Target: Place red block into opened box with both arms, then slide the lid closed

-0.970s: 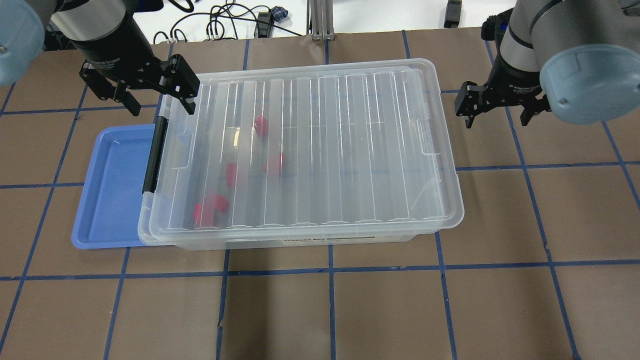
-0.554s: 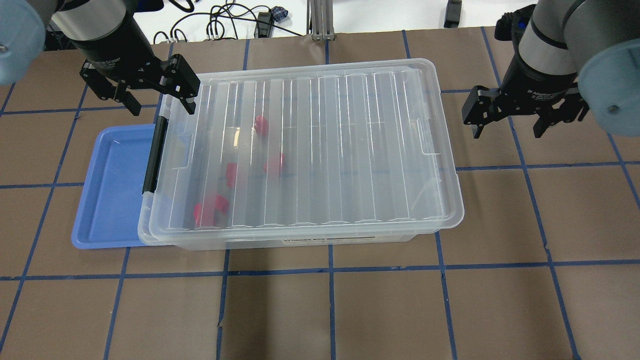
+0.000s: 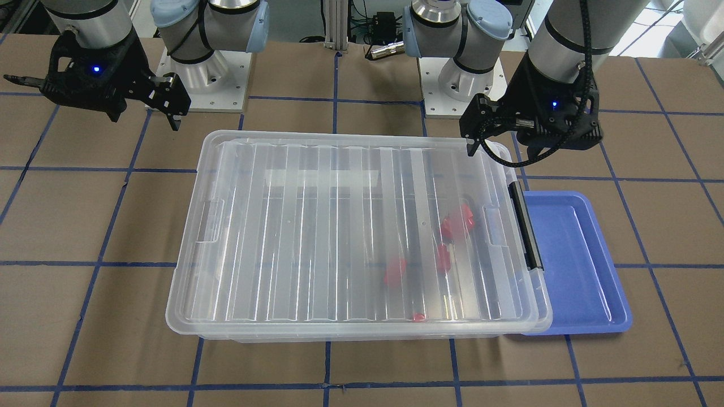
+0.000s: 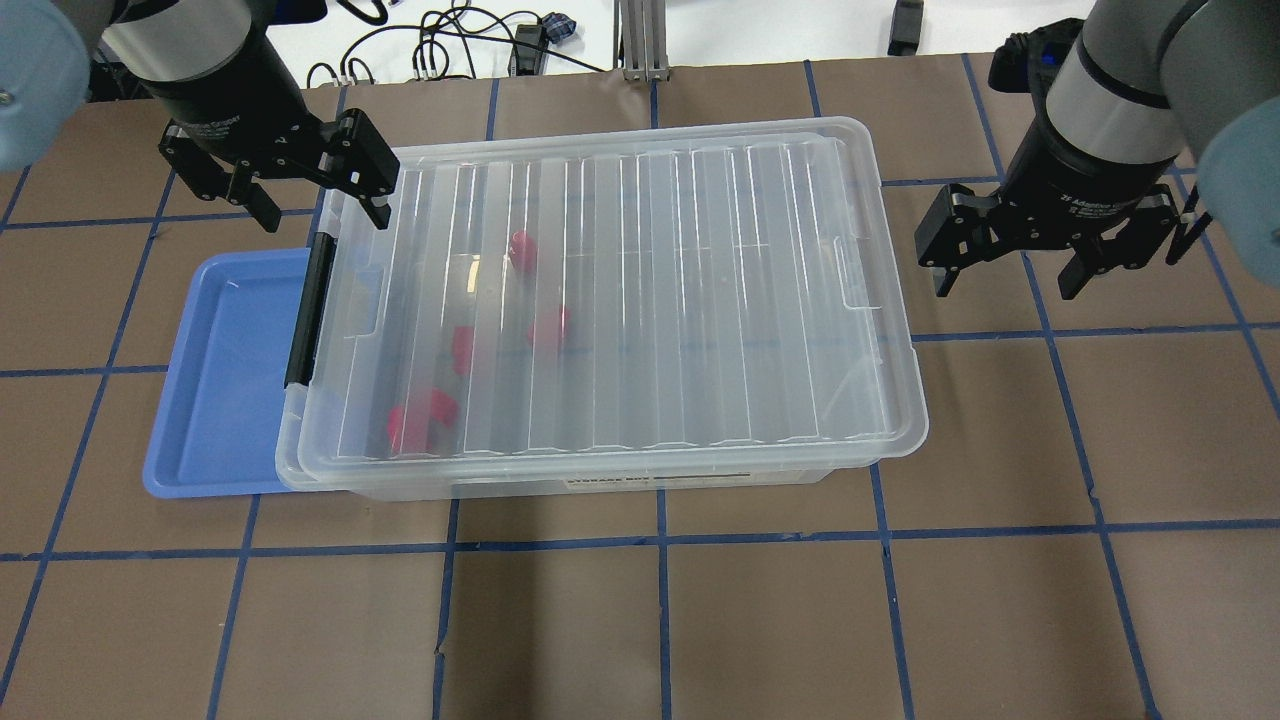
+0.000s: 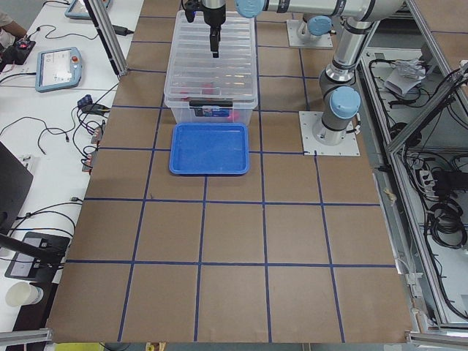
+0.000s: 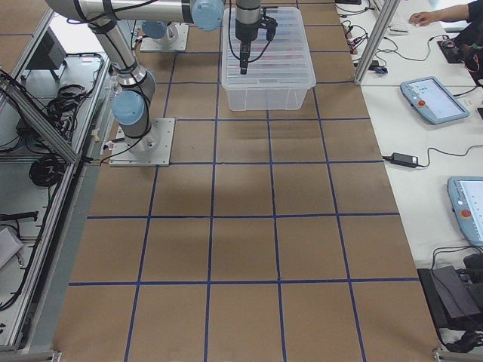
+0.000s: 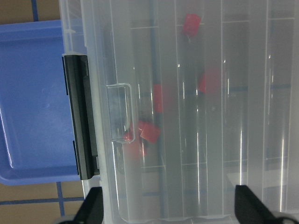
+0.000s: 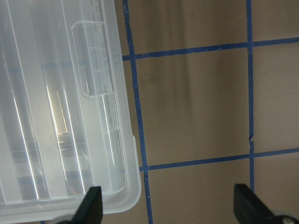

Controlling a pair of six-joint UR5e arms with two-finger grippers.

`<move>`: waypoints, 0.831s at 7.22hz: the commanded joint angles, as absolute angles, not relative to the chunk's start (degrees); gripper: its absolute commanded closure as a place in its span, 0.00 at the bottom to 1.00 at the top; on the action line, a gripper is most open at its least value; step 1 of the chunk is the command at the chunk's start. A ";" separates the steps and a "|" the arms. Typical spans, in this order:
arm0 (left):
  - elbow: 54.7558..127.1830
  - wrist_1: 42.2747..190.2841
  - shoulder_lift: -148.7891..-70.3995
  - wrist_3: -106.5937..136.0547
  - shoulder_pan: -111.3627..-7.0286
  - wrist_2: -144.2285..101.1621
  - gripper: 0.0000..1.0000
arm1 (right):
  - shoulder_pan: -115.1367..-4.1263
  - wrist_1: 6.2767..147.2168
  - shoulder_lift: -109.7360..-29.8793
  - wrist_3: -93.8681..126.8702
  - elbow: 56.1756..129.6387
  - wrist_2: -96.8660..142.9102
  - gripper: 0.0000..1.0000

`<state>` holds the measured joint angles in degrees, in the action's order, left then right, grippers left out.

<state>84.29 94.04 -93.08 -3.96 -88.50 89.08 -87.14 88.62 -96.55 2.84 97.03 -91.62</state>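
**Status at this moment**

- Over the last second only the right gripper point(image 4: 1005, 285) had moved. In the overhead view it had travelled along the short, handle-free end of the box point(image 4: 600, 483), toward the robot's side of the table point(image 4: 700, 620), and slightly outward. It hung beside that end, clear of the plastic.
- Its fingers were spread wide and held nothing. The right wrist view showed only bare table and the lid's corner between them.
- The left gripper point(image 4: 323, 215) had not shifted. It hovered at the far corner of the handle end, above the black handle point(image 4: 305, 310), with its fingers equally wide and empty.
- The lid point(image 4: 640, 300) had not moved either. It lay along the full length of the box, covering the opening from end to end. Whether it was fully seated in its track could not be told.
- The red blocks point(image 4: 520, 250) lay inside the box under the lid, scattered in the half nearer the handle. None remained on the blue tray point(image 4: 220, 380), which sat partly under the handle end.

**Assessment**

With the blocks enclosed, the lid across and both tools empty, placing and sliding appeared to be done. The right arm's move read as a withdrawal, not a fresh push.
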 commanded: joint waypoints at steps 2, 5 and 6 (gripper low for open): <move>84.29 94.04 -93.16 -3.96 -88.51 89.30 0.00 | -87.45 88.86 -96.41 3.25 96.95 -90.26 0.00; 84.29 93.96 -93.16 -3.96 -88.59 89.21 0.00 | -87.45 88.94 -96.59 3.25 96.59 -90.53 0.00; 84.29 93.96 -93.16 -3.96 -88.68 89.30 0.00 | -87.36 88.95 -96.50 3.25 96.50 -90.61 0.00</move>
